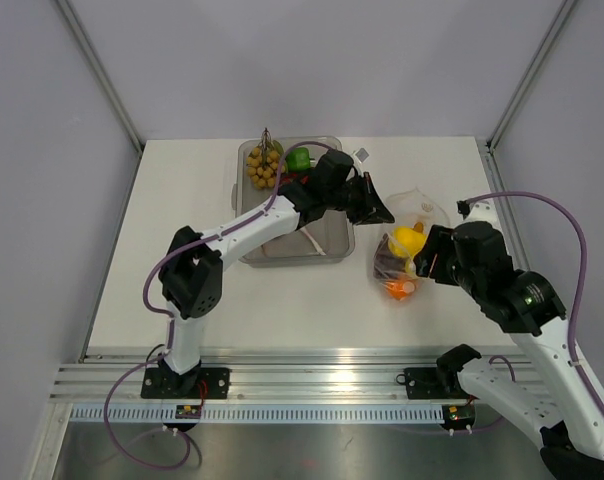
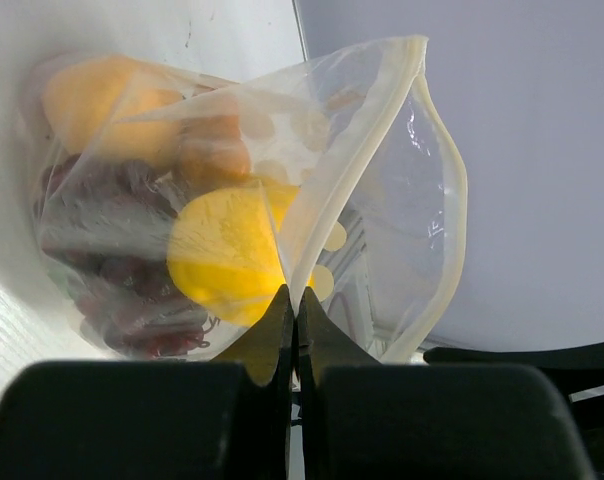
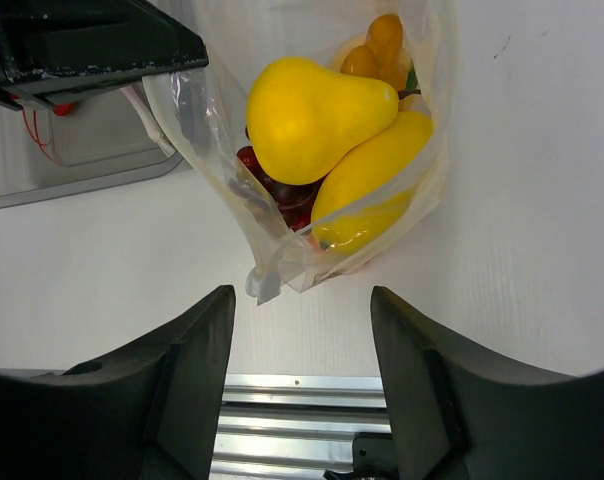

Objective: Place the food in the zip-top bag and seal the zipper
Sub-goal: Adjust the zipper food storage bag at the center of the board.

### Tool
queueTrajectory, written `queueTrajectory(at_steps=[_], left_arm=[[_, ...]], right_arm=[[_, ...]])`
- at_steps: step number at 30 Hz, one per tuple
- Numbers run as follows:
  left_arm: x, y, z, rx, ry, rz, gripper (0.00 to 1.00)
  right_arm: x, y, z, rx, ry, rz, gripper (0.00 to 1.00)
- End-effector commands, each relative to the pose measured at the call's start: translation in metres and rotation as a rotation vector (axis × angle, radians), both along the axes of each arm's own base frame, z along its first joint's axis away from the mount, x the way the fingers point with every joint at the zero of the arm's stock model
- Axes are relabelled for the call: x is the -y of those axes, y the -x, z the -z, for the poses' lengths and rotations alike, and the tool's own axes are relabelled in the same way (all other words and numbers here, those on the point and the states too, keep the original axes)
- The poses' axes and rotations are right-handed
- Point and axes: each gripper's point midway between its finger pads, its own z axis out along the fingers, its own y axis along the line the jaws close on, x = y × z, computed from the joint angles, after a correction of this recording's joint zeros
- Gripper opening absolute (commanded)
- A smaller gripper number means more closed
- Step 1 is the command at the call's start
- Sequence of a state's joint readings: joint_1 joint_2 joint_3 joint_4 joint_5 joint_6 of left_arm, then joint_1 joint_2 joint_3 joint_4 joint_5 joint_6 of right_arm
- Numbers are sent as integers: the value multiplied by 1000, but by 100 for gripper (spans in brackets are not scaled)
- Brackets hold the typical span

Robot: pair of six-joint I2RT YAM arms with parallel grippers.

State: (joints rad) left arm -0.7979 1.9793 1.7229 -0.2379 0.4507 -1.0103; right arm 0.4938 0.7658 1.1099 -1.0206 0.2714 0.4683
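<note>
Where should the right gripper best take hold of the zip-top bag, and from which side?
Probably the zip-top bag's free mouth lip, coming from the robot's right. The left gripper pinches the opposite lip, the mouth gapes open, and this thin flat strip suits a pinch.

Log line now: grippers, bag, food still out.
left gripper: shut on mouth edge of soft clear zip-top bag | right gripper: open, near bag | bag: unsealed, yellow toy fruit inside | rigid clear tray: green pepper, yellow grapes

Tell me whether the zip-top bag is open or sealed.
Open: the zipper strips of the zip-top bag bow wide apart in the left wrist view, the left gripper pinching one edge.
</note>
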Motion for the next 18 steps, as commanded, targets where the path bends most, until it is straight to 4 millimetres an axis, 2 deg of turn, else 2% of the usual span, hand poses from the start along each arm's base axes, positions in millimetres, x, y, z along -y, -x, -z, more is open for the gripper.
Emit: queueTrajectory(at_steps=[1, 11, 18], left_arm=[[8, -15, -31, 56, 73, -26, 0], [10, -17, -31, 55, 71, -30, 0], [9, -17, -30, 54, 67, -29, 0]], right_arm=[[-3, -1, 5, -7, -33, 24, 63], [-18, -6, 18, -27, 5, -8, 61], [-29, -18, 25, -28, 36, -1, 59]])
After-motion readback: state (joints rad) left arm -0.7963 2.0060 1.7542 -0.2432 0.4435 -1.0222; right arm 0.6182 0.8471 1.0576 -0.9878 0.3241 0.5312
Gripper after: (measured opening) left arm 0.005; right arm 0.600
